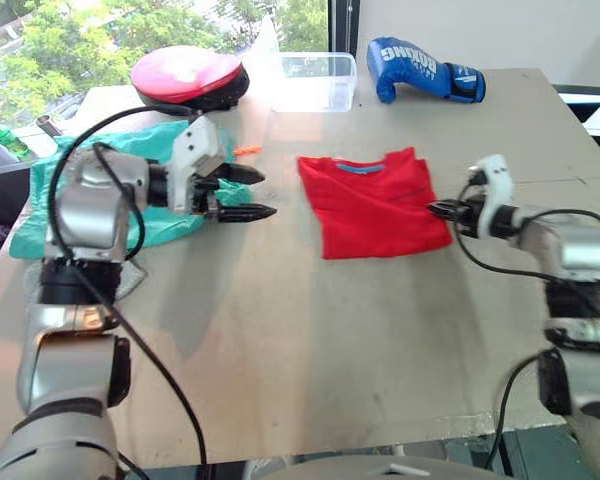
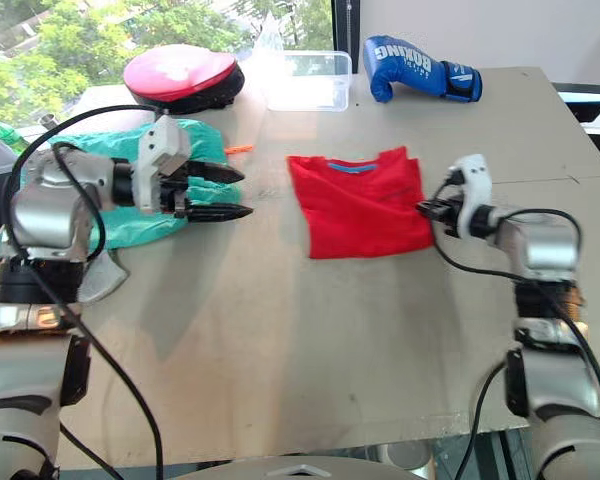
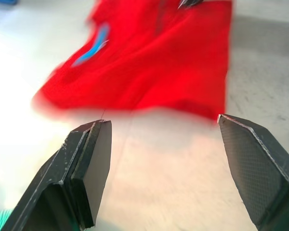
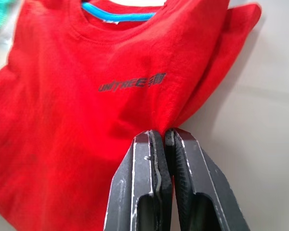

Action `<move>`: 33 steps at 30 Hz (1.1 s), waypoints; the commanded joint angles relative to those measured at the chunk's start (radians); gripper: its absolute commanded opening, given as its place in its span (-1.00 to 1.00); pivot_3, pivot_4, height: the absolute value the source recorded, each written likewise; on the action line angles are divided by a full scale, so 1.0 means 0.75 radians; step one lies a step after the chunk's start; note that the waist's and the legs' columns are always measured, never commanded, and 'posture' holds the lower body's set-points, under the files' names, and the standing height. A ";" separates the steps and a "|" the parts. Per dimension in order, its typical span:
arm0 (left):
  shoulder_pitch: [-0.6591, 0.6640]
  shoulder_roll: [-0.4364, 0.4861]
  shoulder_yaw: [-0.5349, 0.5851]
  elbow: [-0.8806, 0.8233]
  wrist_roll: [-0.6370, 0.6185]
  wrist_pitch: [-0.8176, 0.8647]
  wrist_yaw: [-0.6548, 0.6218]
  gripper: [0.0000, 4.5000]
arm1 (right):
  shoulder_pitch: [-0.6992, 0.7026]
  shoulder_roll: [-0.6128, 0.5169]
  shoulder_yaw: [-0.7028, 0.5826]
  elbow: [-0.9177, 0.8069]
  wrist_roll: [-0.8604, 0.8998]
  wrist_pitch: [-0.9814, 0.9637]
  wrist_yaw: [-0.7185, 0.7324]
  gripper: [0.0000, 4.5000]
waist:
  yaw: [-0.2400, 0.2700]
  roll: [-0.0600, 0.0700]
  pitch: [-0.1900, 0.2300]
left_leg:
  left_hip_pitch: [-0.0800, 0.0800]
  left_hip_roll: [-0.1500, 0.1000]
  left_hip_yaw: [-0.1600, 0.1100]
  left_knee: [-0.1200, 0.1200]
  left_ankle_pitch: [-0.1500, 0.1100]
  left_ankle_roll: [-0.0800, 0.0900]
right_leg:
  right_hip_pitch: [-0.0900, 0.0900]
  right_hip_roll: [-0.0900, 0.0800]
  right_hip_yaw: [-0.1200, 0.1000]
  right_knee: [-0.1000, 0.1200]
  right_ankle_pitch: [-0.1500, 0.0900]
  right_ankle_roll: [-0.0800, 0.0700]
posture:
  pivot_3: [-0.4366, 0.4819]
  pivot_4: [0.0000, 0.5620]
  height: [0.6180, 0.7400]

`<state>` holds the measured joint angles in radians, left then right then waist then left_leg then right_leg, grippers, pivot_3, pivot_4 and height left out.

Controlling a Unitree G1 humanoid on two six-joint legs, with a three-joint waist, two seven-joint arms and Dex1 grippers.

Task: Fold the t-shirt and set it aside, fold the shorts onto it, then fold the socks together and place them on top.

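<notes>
The red t-shirt (image 1: 372, 205) lies folded into a rectangle at the middle of the table, blue collar lining toward the far side. My right gripper (image 1: 435, 210) is at its right edge, shut on a pinch of the red fabric (image 4: 135, 96). My left gripper (image 1: 252, 193) hovers open and empty just left of the shirt, fingers pointing at it (image 3: 154, 62). The teal-green shorts (image 1: 100, 200) lie crumpled under my left arm, the orange drawstring (image 1: 245, 151) poking out. A light grey piece (image 2: 105, 278) beside the shorts, near my left arm, may be the socks.
Along the far edge stand a red round pad on a black base (image 1: 188, 75), a clear plastic box (image 1: 318, 80) and a blue boxing glove (image 1: 423, 70). Bare tabletop (image 1: 310, 340) stretches from the shirt to the near edge.
</notes>
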<state>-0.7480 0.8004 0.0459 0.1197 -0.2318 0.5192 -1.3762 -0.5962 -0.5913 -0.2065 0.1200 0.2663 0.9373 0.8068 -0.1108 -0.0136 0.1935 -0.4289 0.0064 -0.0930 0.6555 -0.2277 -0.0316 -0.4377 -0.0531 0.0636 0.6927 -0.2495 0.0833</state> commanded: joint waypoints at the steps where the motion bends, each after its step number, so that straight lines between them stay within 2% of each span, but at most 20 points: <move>1: 0.034 0.031 0.073 -0.218 -0.134 0.112 0.035 0.68 | 0.149 -0.160 -0.130 -0.220 0.060 0.098 0.010 -0.97 | 0.020 0.000 0.000 | 0.000 0.000 0.001 0.000 0.000 0.000 | 0.001 0.000 0.001 -0.001 0.000 0.000 | -0.05 -0.47 0.85; 7: 0.100 0.057 0.081 -0.409 -0.268 0.205 0.080 0.68 | 0.445 -0.439 -0.266 -0.199 0.009 -0.023 0.011 -0.97 | 0.057 0.000 0.000 | 0.013 0.000 0.006 0.003 0.000 0.001 | 0.014 0.000 0.005 -0.002 0.000 0.000 | -0.05 -0.47 0.85; 11: 0.103 0.062 0.068 -0.456 -0.319 0.223 0.107 0.68 | 0.549 -0.536 -0.309 -0.132 -0.028 -0.130 -0.010 -0.97 | 0.057 0.000 0.000 | 0.022 0.002 0.006 0.003 -0.001 0.001 | 0.025 0.002 0.005 -0.007 -0.001 0.001 | -0.05 -0.47 0.85; 19: 0.117 0.071 0.030 -0.487 -0.353 0.208 0.132 0.68 | 0.644 -0.588 -0.364 0.046 -0.136 -0.314 -0.158 -0.97 | 0.061 0.000 0.000 | 0.021 0.002 0.006 0.003 -0.001 0.001 | 0.027 0.002 0.005 -0.013 0.000 0.001 | -0.05 -0.47 0.85; 25: 0.113 0.072 0.008 -0.472 -0.352 0.188 0.126 0.68 | 0.660 -0.585 -0.329 0.082 -0.213 -0.436 -0.257 -0.97 | 0.060 0.001 0.000 | 0.022 0.002 0.006 0.002 -0.001 0.001 | 0.028 0.002 0.005 -0.015 0.000 0.001 | -0.05 -0.47 0.85; 31: 0.120 0.087 -0.006 -0.450 -0.344 0.161 0.118 0.68 | 0.688 -0.585 -0.306 0.079 -0.248 -0.504 -0.273 -0.97 | 0.061 0.001 0.000 | 0.022 0.002 0.006 0.001 -0.001 0.001 | 0.029 0.002 0.005 -0.017 0.000 0.001 | -0.05 -0.47 0.85; 32: 0.124 0.092 -0.007 -0.448 -0.342 0.159 0.117 0.68 | 0.691 -0.580 -0.311 0.076 -0.248 -0.508 -0.278 -0.67 | 0.061 0.001 0.000 | 0.022 0.002 0.006 0.001 -0.001 0.001 | 0.029 0.002 0.005 -0.017 0.000 0.001 | -0.05 -0.47 0.85; 33: 0.127 0.096 -0.008 -0.444 -0.339 0.156 0.118 0.68 | 0.693 -0.576 -0.314 0.074 -0.252 -0.515 -0.286 -0.57 | 0.062 0.001 0.000 | 0.022 0.002 0.006 0.001 -0.001 0.001 | 0.029 0.002 0.005 -0.018 0.000 0.001 | -0.05 -0.47 0.85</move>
<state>-0.6538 0.8532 0.0291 -0.2070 -0.4771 0.6511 -1.2844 -0.0770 -1.0085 -0.4255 0.1895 0.0899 0.5725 0.6068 -0.0647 -0.0132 0.1933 -0.4127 0.0080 -0.0887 0.6560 -0.2283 -0.0309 -0.4162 -0.0515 0.0671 0.6794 -0.2496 0.0838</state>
